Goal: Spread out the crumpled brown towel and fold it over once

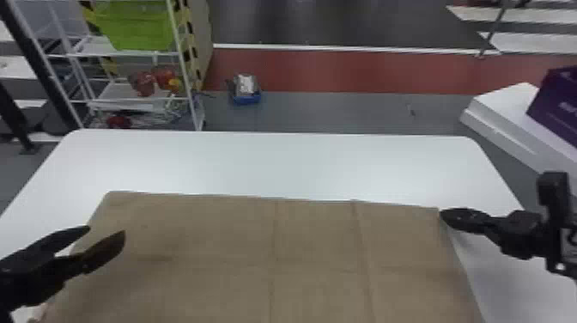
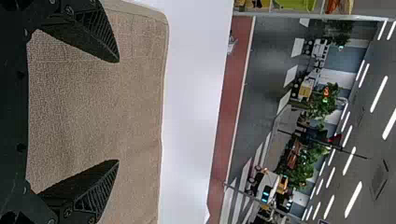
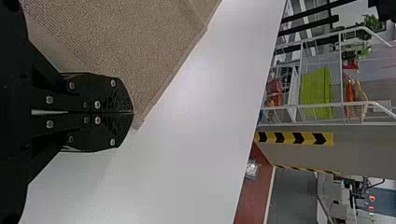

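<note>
At two o'clock the right gripper (image 3: 132, 112) sits shut at the brown towel (image 1: 214, 240); the open left gripper (image 2: 118, 111) should match at ten.

Place: I'm looking into a big indoor hall, probably a lab or test floor
Overhead: rows of strip lights (image 2: 378, 94)
Floor: here's a red band (image 1: 343, 71), and white road-style stripes (image 1: 532, 43) beyond
Rack: white wire shelving (image 1: 183, 64), green bin (image 1: 137, 28) aboard
Tape: yellow-and-black chevrons (image 3: 294, 138)
Greenery: leafy plants (image 2: 327, 105), farther back
</note>
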You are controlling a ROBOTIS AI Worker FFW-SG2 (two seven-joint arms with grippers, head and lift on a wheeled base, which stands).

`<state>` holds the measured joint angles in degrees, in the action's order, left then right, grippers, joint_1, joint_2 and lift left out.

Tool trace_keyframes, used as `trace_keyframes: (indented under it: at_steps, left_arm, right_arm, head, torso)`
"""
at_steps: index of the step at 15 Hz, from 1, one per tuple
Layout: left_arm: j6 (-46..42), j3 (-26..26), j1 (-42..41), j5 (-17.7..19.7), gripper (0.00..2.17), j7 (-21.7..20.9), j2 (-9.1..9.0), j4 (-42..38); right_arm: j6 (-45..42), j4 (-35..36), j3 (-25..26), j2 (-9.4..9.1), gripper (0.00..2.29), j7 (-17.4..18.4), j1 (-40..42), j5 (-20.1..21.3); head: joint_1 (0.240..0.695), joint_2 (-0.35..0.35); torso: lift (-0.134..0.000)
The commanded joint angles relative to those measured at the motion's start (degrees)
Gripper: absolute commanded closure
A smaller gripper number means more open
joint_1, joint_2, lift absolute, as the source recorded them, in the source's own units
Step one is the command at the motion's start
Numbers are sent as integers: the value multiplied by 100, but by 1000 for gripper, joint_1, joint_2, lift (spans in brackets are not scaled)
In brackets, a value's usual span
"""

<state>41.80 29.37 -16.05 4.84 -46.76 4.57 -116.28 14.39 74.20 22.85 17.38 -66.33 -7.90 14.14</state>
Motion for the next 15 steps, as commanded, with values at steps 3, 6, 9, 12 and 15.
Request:
trace_keyframes:
  at_steps: [3, 6, 9, 12, 15]
  left_arm:
    - [0, -10, -3, -10, 137, -9, 0, -26]
    - [0, -2, -30, -10, 137, -9, 9, -18]
    - [-17, 16, -38, -10, 137, -9, 26, 9]
    - [-53, 42, -47, 8, 137, -18, 53, 26]
    - [-53, 78, -47, 43, 137, -18, 97, 35]
  right_arm:
    - [-265, 174, 97, -77, 76, 164, 113, -52]
    - [-424, -46, -53, -86, 117, 401, -45, 71]
    - [-406, -283, -273, -174, 198, 436, -273, 238]
    - [-248, -406, -448, -209, 350, 445, -414, 449]
    - [-2, -415, -440, -156, 444, 401, -449, 502]
  head:
    - [695, -40]
    - [695, -44]
    - [695, -39]
    - [695, -10]
    - [695, 3]
  torso:
    - [-123]
    - [-123]
    - [-123]
    - [-123]
    - [-123]
